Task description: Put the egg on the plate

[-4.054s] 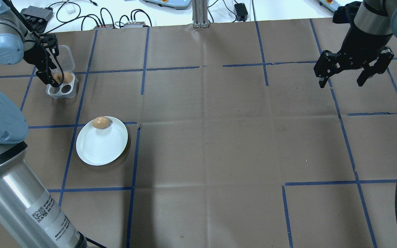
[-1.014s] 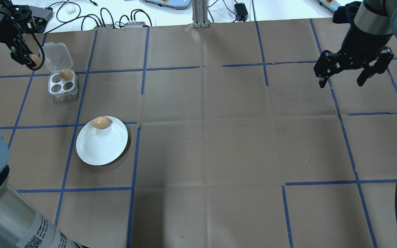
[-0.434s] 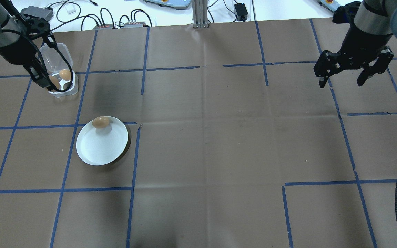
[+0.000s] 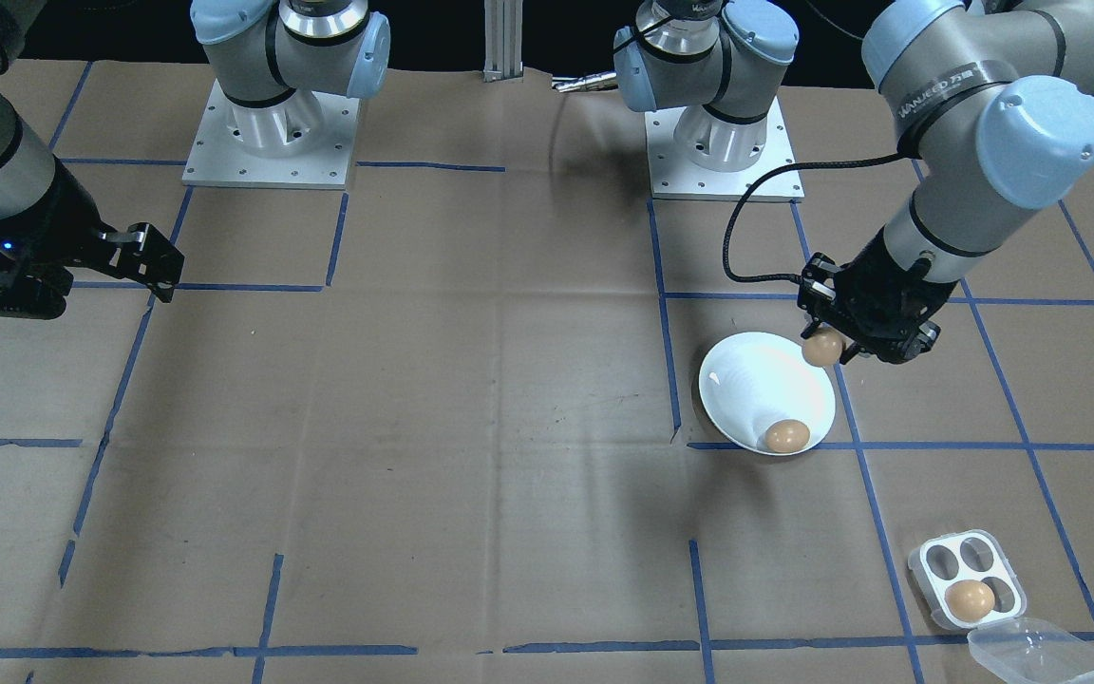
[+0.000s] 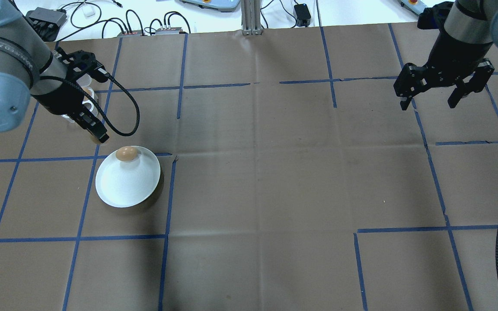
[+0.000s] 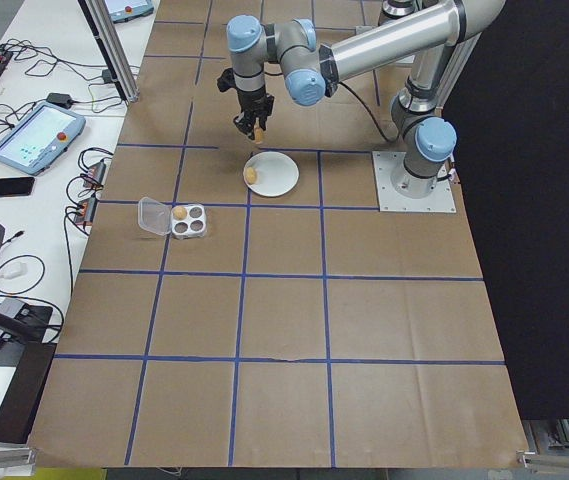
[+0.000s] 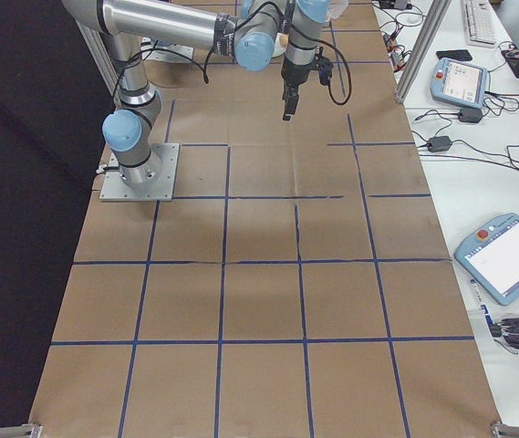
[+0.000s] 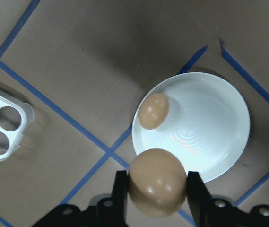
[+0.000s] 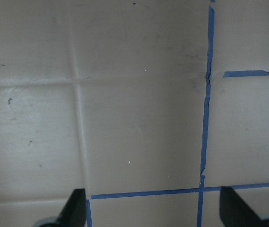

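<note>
L gripper (image 4: pixel 830 350) jaws clamped on egg (image 8: pixel 157 182), over plate (image 4: pixel 746 380) edge; 2nd egg (image 4: pixel 786 436) on plate; R gripper (image 5: pixel 431 101) jaws apart.

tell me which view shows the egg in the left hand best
The left wrist-mounted view: the held egg fills the foreground, clamped between both fingers of the left hand. The front-facing view shows it small by the plate. In the overhead view the hand hides it; side views show a speck.

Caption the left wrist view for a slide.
Left gripper holds an egg above the plate, where another egg lies.
</note>
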Robot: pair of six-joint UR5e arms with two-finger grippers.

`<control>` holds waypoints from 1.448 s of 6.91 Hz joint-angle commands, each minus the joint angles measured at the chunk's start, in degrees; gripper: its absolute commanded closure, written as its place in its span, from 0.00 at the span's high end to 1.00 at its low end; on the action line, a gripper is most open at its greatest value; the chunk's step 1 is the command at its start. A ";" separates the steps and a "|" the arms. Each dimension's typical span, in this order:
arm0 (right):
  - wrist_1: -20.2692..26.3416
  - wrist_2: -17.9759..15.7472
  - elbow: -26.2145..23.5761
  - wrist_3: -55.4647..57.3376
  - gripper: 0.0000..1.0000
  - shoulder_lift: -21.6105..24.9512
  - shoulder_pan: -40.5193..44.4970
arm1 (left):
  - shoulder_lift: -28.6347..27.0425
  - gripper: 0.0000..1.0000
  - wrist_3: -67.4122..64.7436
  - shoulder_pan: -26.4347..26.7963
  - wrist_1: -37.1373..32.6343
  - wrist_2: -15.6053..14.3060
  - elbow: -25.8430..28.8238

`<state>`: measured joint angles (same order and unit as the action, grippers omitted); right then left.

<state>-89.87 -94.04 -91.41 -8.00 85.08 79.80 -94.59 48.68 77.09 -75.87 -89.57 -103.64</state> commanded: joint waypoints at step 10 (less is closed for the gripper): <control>0.05 -0.01 0.00 0.00 1.00 0.00 0.00 | -3.76 1.00 -27.50 0.51 29.55 2.47 -18.19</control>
<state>-89.83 -94.04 -91.41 -8.00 85.08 79.80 -98.46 21.24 77.64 -46.83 -87.24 -122.58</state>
